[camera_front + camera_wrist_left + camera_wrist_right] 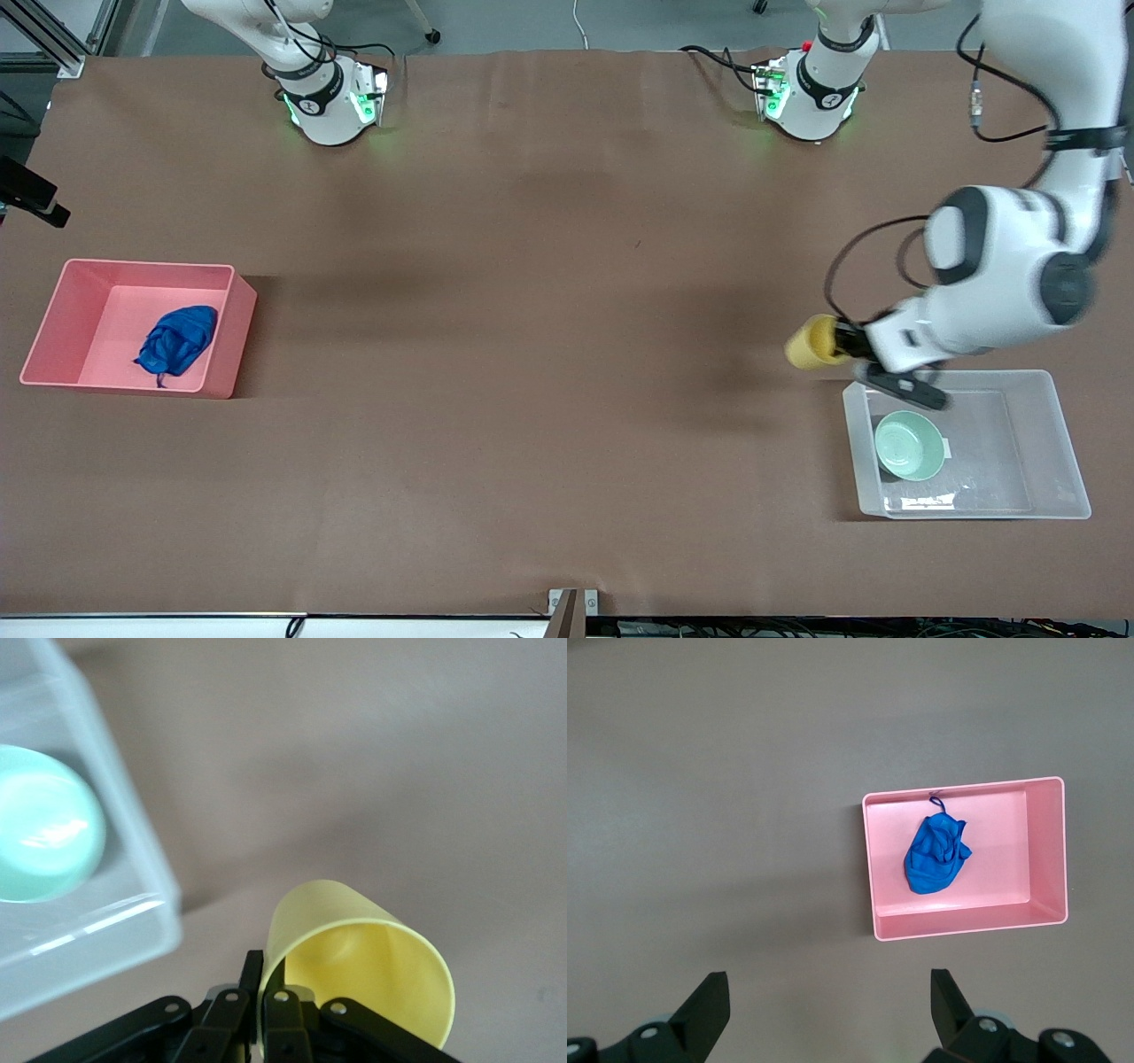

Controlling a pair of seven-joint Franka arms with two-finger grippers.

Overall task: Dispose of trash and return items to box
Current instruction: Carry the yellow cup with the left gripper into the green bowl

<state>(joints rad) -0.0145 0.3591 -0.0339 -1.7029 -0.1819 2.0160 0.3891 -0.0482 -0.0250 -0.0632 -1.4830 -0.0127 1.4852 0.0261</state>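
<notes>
My left gripper is shut on the rim of the yellow cup, one finger inside and one outside. It holds the cup on its side in the air, over the table just outside a corner of the clear box. The left wrist view shows the gripper, the cup and the box wall. The mint-green bowl sits in the box and also shows in the left wrist view. The blue wad lies in the pink bin. My right gripper is open and empty, high over the table beside the bin with the wad.
The pink bin stands at the right arm's end of the table and the clear box at the left arm's end. The brown table stretches between them. The two arm bases stand along the table's edge farthest from the front camera.
</notes>
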